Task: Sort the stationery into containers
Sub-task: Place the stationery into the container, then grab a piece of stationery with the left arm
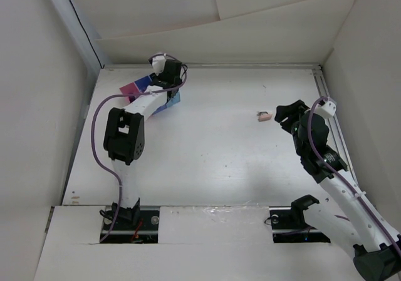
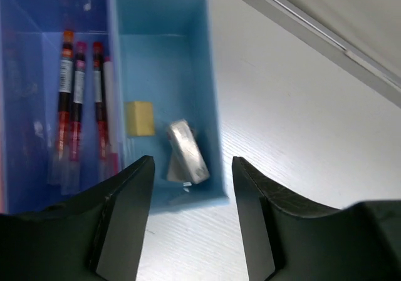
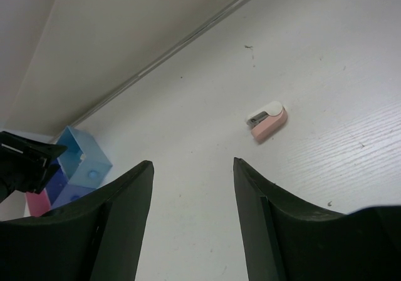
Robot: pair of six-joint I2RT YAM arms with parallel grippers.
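the pink piece [image 3: 267, 121] lies on the desk [image 3: 313, 56] just left of your right pincer [image 3: 192, 165], which is wide and empty; its long axis runs left-right. your left pincer [image 2: 191, 162], parted and empty, hovers over the light blue container [image 2: 164, 56].

Light blue on the box [image 2: 166, 56] at twelve o'clock of the left wrist view; purple-blue on the neighbour box [image 2: 31, 62] at ten; pink on the third box [image 1: 130, 89]. Pens [image 2: 69, 99] banded red, black and white. Pale yellow eraser [image 2: 140, 118], silver-grey block [image 2: 187, 153]. Pink-and-white piece [image 3: 267, 121]. White, faintly grained table [image 1: 219, 143]. Black left gripper [image 2: 192, 163] and right gripper [image 3: 193, 163]; purple cable [image 1: 95, 124].
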